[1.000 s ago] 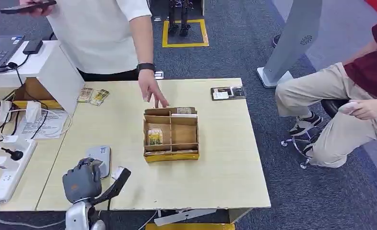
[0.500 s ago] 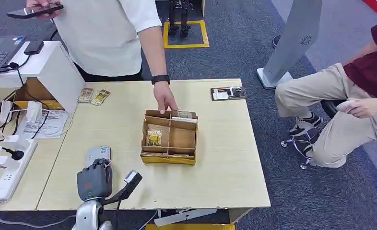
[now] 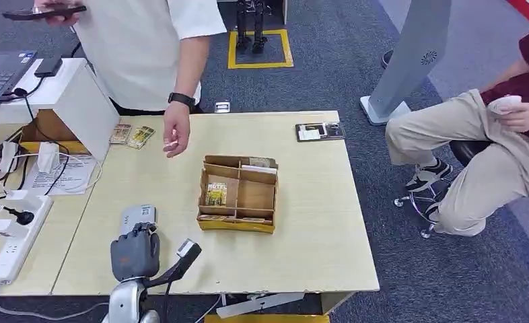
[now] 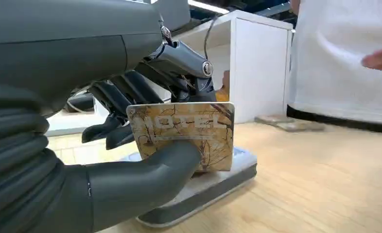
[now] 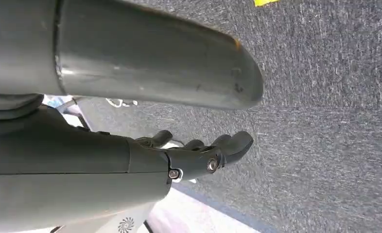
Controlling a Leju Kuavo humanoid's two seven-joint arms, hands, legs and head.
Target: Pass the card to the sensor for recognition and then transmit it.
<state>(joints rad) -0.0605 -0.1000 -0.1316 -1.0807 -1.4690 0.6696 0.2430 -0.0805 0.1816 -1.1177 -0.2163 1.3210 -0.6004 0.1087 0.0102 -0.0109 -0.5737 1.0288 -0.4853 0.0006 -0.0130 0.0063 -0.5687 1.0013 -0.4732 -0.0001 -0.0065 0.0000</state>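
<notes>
My left hand (image 3: 135,252) is at the table's near left edge, just in front of the grey sensor pad (image 3: 138,219). It pinches a brown patterned hotel card (image 4: 184,133) between thumb and fingers. In the left wrist view the left hand (image 4: 135,174) holds the card upright, its lower edge right over the sensor pad (image 4: 203,187). My right hand (image 5: 199,155) hangs beside my body above grey carpet, fingers loosely extended and holding nothing.
A cardboard divider box (image 3: 238,193) with a card (image 3: 216,194) in one compartment stands mid-table. A standing person's hand (image 3: 175,138) hovers beyond it. Two cards (image 3: 130,134) lie at the far left, a black tray (image 3: 320,130) far right. A power strip (image 3: 13,245) and cables lie left.
The person shifted the box slightly, then drew the hand back to the left, away from it. My left hand moved right with the card and settled by the sensor.
</notes>
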